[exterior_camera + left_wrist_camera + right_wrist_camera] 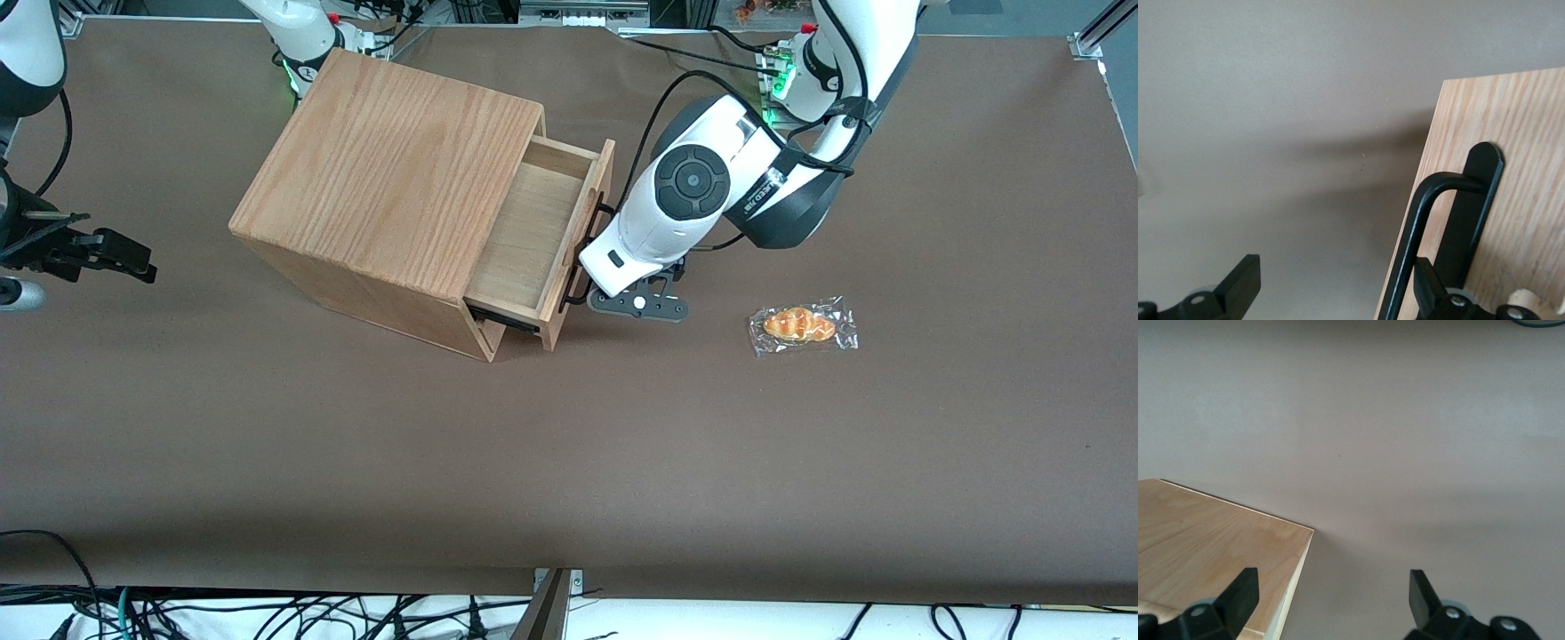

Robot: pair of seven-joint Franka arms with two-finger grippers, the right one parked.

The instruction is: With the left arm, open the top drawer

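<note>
The oak-grain cabinet [391, 178] stands on the brown table. Its top drawer [524, 240] is pulled well out, so the pale plank inside shows. The black bar handle [580, 262] runs along the drawer front [1518, 167]. The left arm [689, 191] reaches down in front of the drawer. Its gripper [1335, 287] is open wide around the handle [1411, 247]. One finger [1431, 287] sits between the bar and the drawer front, and the other finger [1238, 280] hangs over bare table. In the front view the wrist hides the fingers.
A wrapped bread roll [803, 325] lies on the table toward the working arm's end, nearer to the front camera than the arm's elbow. The cabinet's side [1211, 540] shows in the right wrist view.
</note>
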